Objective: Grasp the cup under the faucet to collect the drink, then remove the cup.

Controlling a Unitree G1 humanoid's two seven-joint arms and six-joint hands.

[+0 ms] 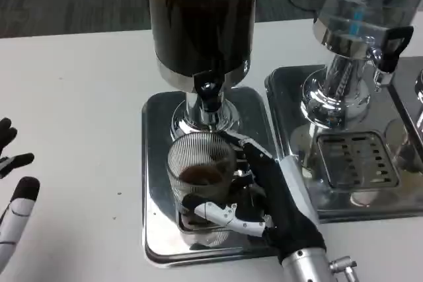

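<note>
The right hand (pixel 271 193) was wrapped around the ribbed glass cup (pixel 200 175), its thumb curling across the cup's near side and its fingers reaching round the far right side, so the cup was held. The cup stood upright on the grille at the middle of the steel drip tray (pixel 156 183), directly beneath the black faucet (pixel 209 92) of the dark drink dispenser (pixel 201 21), with a little brown drink in its bottom. The left hand (pixel 14 196) hung over the table at the left of the view, fingers spread and holding nothing, well apart from the tray. A second dispenser (pixel 360 24) stood on its own tray (pixel 357 163) toward the table's right edge.
</note>
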